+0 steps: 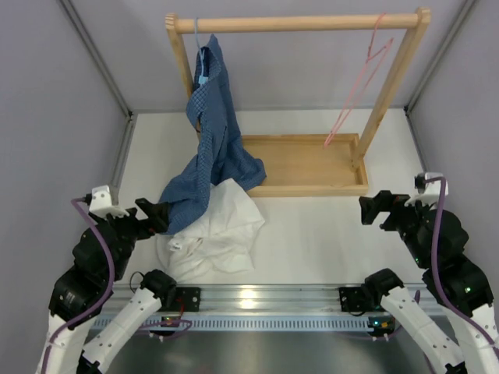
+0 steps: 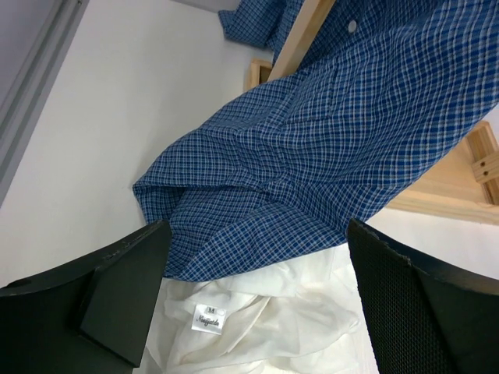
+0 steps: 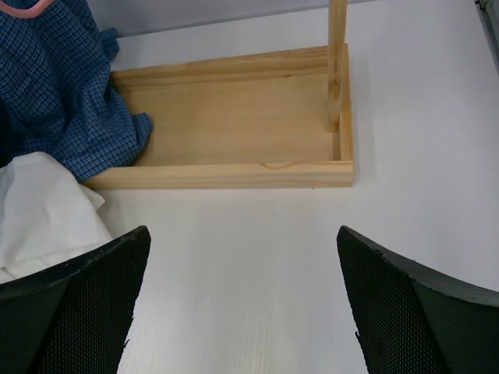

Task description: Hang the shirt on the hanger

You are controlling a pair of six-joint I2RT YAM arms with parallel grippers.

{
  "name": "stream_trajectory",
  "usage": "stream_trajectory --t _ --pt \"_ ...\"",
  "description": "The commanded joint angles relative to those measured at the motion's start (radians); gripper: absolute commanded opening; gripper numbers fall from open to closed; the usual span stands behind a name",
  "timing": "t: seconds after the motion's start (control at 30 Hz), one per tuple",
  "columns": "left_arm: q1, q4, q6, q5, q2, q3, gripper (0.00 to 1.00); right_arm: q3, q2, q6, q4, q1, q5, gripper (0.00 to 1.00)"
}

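Nothing of the job is done yet, as I read it. The shirt (image 1: 214, 234) lies in a crumpled white heap on the worktop (image 1: 312, 234), just in front of the left corner of the wooden rack (image 1: 296, 23), with its neck label facing up in the left wrist view. The tail of the blue checked shirt (image 1: 210, 132), which hangs from a light blue hanger (image 1: 201, 74) at the left end of the rack's rail, drapes down over the white heap's far edge. The hanger (image 1: 362, 78), thin and pink, dangles bare from the right end of that rail, well apart from the shirt. My left end effector (image 1: 154, 216) hovers high beside the heap, on the side away from the rack's base, with jaws spread wide and nothing between them. My right end effector (image 1: 374, 210) hovers in front of the rack's right post, also spread and empty. So everything is ahead: get hold of the white cloth without snagging the blue one, find the collar and shoulders, bring hanger and shirt together, and thread the frame in.
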Motion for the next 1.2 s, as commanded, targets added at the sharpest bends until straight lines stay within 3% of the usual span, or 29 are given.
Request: stream_trajectory --t 0.0,0.1,0.27,0.37,0.43,0.5,0.57,0.63,0.73,0.9,1.0,1.17 --pt "0.002 -0.019 -0.038 -0.043 0.026 0.058 0.98 -0.004 0.005 0.008 0.025 -0.012 0.002 0.99" --pt "0.004 -0.024 -0.032 -0.008 0.038 0.066 0.98 -0.013 -0.005 0.006 0.043 -0.014 -0.04 0.99" --pt "0.002 -0.03 -0.042 0.035 0.051 0.066 0.98 -0.094 -0.052 -0.02 0.16 -0.014 -0.383 0.99" --pt "0.002 -0.025 -0.062 0.017 0.046 0.049 0.98 -0.213 -0.02 0.106 0.359 -0.012 -0.643 1.0" --pt "0.002 -0.021 -0.082 -0.036 0.038 0.032 0.98 -0.272 0.102 0.198 0.538 0.014 -0.779 0.99" --pt "0.002 -0.022 -0.132 -0.193 0.034 -0.004 0.98 -0.31 0.218 0.187 0.594 0.107 -0.705 0.99" --pt "0.002 -0.001 -0.137 -0.254 0.008 -0.044 0.98 -0.291 0.296 0.131 0.632 0.346 -0.475 0.99" --pt "0.002 0.056 -0.101 -0.267 -0.015 -0.104 0.98 -0.262 0.438 0.073 0.671 0.574 -0.273 0.99" --pt "0.004 0.059 -0.076 -0.25 -0.024 -0.093 0.98 -0.226 0.627 -0.004 0.815 0.714 -0.172 0.99" --pt "0.002 0.064 -0.098 -0.251 -0.051 -0.113 0.98 -0.18 0.939 -0.05 1.144 0.735 -0.143 0.99" --pt "0.004 0.07 -0.099 -0.242 -0.061 -0.123 0.98 -0.056 1.142 -0.103 1.195 0.732 -0.196 0.99" --pt "0.002 0.085 -0.088 -0.218 -0.064 -0.135 0.98 0.102 1.391 -0.169 1.281 0.723 -0.152 0.99"
